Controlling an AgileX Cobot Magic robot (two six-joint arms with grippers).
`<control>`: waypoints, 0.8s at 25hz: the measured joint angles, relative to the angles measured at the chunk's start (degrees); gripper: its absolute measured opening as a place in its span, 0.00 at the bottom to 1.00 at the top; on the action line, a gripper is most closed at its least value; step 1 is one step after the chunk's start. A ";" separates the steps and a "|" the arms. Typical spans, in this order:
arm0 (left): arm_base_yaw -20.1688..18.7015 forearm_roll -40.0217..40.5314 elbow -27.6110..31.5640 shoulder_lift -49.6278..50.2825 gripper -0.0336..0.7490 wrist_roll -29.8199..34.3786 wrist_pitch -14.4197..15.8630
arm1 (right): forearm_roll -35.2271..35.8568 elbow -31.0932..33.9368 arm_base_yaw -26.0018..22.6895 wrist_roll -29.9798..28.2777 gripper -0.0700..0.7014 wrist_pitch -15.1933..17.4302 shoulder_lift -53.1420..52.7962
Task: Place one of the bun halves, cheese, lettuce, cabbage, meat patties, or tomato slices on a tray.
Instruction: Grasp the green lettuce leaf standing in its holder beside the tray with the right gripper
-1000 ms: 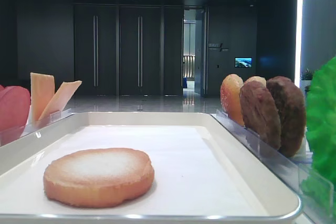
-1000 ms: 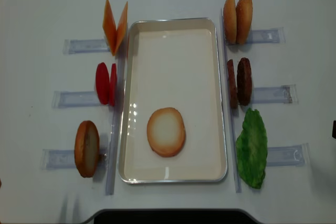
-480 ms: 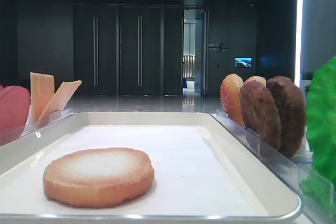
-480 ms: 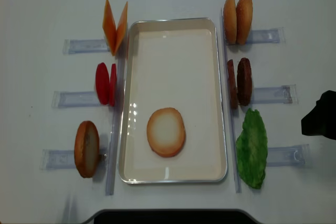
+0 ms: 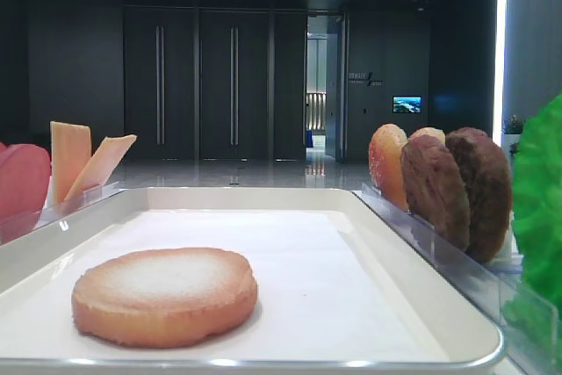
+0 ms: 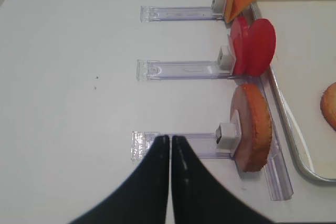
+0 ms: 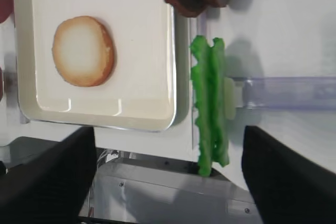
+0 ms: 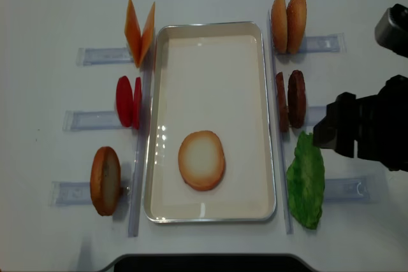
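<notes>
The white tray [image 8: 210, 30] sits in the middle of the table [image 8: 51, 4] with one bun half [image 8: 201, 160] lying flat on its liner, pale face up, toward the near end.

To the tray's left, three clear plastic racks [image 8: 95, 120] hold upright pieces: two cheese slices [image 8: 139, 30] leaning apart in a V at the far end, two tomato slices [image 8: 128, 101] in the middle, and another bun half on edge [image 8: 105, 180] nearest the front. To the right stand a pair of bun halves [image 8: 287, 23] at the far end and two meat patties [image 8: 290, 99] behind the tray's rim midway.

The lettuce [image 8: 305, 180] stands on edge in the front right rack, just beside the tray's right rim.

The right gripper [image 8: 335, 128] hovers above the table's right side, its dark body near the far end of the lettuce leaf and just beside the patties. In the right wrist view its two dark fingers [image 7: 47, 182] stand wide apart at the bottom corners, holding nothing, with the lettuce [image 7: 211, 103] lying between them, nearer the right finger, and not touched.

The left gripper [image 6: 170, 145] shows in the left wrist view only, its black fingertips pressed together on nothing, above bare table just left of the front rack and the bun half on edge [image 6: 253, 127].
</notes>
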 joint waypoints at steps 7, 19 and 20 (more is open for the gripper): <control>0.00 0.00 0.00 0.00 0.04 0.00 0.00 | -3.59 0.00 8.77 5.71 0.79 -1.55 6.59; 0.00 0.00 0.00 0.00 0.04 0.00 0.00 | -9.20 -0.02 9.25 7.74 0.74 -2.04 13.91; 0.00 0.00 0.00 0.00 0.04 0.00 0.00 | -9.52 -0.02 9.25 7.74 0.71 -2.08 14.43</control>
